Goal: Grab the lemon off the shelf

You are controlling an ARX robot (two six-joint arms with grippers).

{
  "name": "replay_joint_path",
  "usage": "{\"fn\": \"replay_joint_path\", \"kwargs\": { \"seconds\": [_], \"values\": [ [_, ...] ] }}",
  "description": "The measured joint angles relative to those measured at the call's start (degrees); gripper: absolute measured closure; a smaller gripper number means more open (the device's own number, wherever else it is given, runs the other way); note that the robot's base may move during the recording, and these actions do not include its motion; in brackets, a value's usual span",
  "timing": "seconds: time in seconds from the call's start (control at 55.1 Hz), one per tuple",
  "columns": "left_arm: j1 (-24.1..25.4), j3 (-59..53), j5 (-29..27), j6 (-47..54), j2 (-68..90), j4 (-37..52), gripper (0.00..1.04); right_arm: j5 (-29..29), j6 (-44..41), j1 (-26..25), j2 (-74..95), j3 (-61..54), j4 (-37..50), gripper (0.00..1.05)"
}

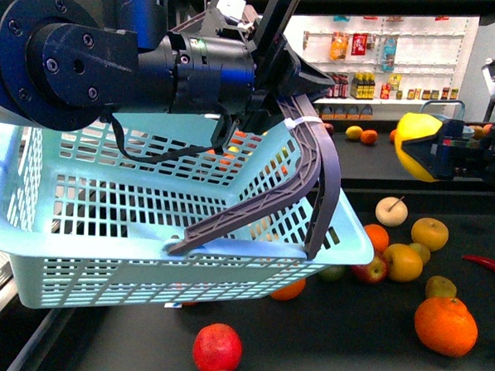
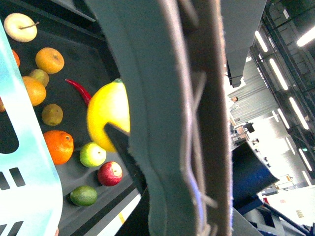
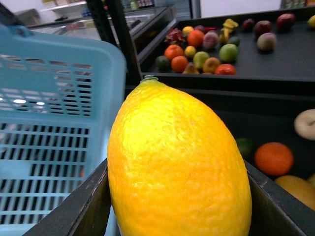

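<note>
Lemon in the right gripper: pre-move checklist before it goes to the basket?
1. Grip on lemon: ok. The right gripper has fingers on both sides of it in the right wrist view.
2. Lemon off the shelf deck: ok. It hangs in the air, touching none of the loose fruit.
3. Basket held: ok. The left gripper has its handle, and the basket is off the deck.
4. Basket level: not ok, it hangs tilted.
5. Clear way into the basket: cannot tell. The handle rises on the lemon's side, and depth is unclear.
</note>
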Motion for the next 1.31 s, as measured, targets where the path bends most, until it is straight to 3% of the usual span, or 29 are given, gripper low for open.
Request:
{"fn": "replay_joint_path", "kwargs": {
  "seconds": [0.218, 0.526, 0.689, 0.744, 0.816, 0.998, 1.306],
  "values": [
    [0.0, 0.0, 0.04, 0.0, 0.0, 0.0, 0.98, 1.44, 1.81, 5.44, 0.61, -1.31, -0.61, 0.4],
    [0.0, 0.0, 0.0, 0.02, 0.0, 0.0, 0.98, 3.23, 1.4, 8.85, 2.62, -1.31, -2.38, 0.4],
    [0.0, 0.0, 0.37, -0.09, 0.0, 0.0, 0.98, 3.06, 1.01, 9.86, 2.75, -1.49, -1.75, 0.1],
    [0.0, 0.0, 0.35, -0.07, 0.0, 0.0, 0.98, 3.19, 1.18, 9.86, 2.73, -1.46, -1.55, 0.06],
    [0.0, 0.0, 0.37, -0.31, 0.0, 0.0, 0.98, 3.26, 1.4, 9.64, 2.75, -1.46, -1.09, 0.08],
    [0.02, 0.09, -0.24, 0.13, 0.17, -0.11, 0.98, 4.13, 3.41, 6.47, 2.8, 0.5, 0.22, 0.07],
    [0.0, 0.09, 0.2, -0.13, 0.17, -0.11, 0.98, 5.29, 0.13, -7.5, 9.88, 7.1, -1.05, 0.07]
  ]
}}
